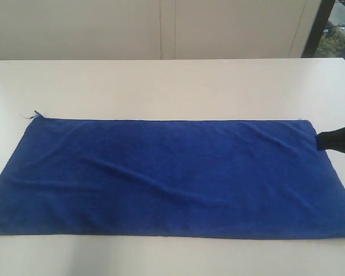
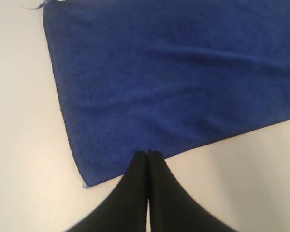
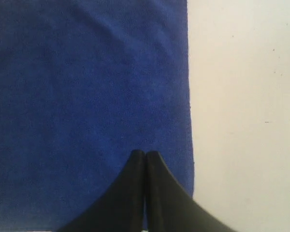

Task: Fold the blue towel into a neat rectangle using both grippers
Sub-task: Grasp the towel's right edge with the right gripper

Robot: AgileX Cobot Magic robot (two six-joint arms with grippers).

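Down at the near edge of the plain white tabletop, the long rectangular royal-blue microfibre towel lies spread flat. Its long sides run across the view and a few soft ripples cross the middle.

The black two-fingered left gripper is out of the exterior view, but its own wrist camera has it. The fingers are clenched tight together, tips well above the towel's long near hem, just beside the near left corner. No cloth is nipped between them.

Over at the right-hand short edge, the black two-fingered right gripper pokes in from the side, tips hovering well above the hem close to the far right corner. Its wrist camera shows those fingers pressed together too, tips over blue cloth just inside the edge with white table alongside. Again, no cloth is pinched.

Further back, at the far left corner, a small loose blue thread sticks out onto the table. Beyond the towel, the white surface runs back to pale wall panels, with a dark-framed window at the far right.
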